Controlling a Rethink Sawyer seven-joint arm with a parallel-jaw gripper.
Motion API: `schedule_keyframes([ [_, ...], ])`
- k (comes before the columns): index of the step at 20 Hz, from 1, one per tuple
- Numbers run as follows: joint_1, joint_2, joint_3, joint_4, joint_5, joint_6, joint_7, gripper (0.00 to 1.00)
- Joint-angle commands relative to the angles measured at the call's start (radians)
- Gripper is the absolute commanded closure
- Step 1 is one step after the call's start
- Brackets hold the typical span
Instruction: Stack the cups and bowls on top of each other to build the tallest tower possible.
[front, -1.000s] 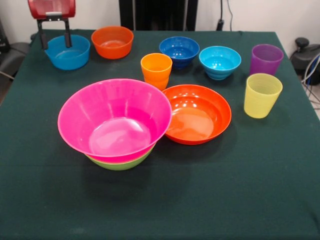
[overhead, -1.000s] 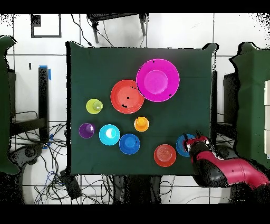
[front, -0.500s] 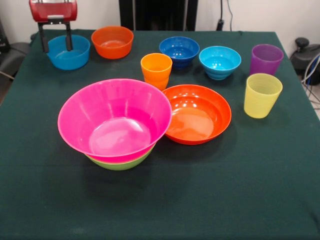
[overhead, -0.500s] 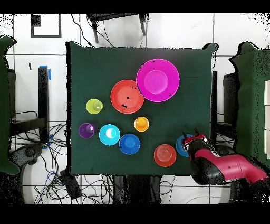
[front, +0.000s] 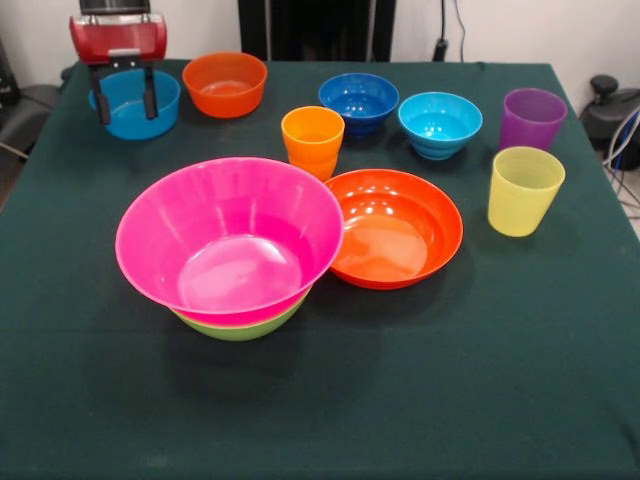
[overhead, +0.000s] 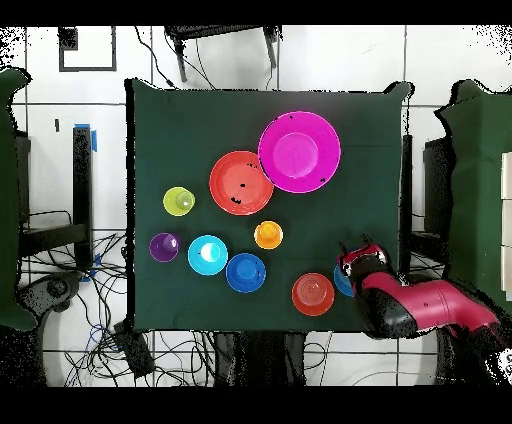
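Note:
My gripper (front: 126, 108) hangs open over the small blue bowl (front: 135, 110) at the far left, one finger near its left rim and the other in front of the bowl. From overhead the gripper (overhead: 357, 255) covers most of that bowl (overhead: 341, 284). The big pink bowl (front: 229, 237) sits nested in the lime green bowl (front: 240, 327) as the tower. A shallow orange bowl (front: 392, 227) touches it on the right. The orange cup (front: 312, 140), yellow cup (front: 525, 190) and purple cup (front: 532, 118) stand upright, apart. Small orange (front: 225, 83), dark blue (front: 358, 102) and cyan (front: 440, 123) bowls line the back.
A dark green cloth (front: 450, 380) covers the table. Cables (overhead: 200, 350) and chairs (overhead: 220, 38) lie on the floor around the table.
The gripper has shifted right and a little lower in the front view, its fingers now past the blue bowl's front edge. The cups and bowls have not moved.

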Motion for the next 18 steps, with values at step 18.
schedule_keyframes([
  [18,0.098,0.034,-0.047,-0.087,0.015,0.416,-0.203,0.0],
])
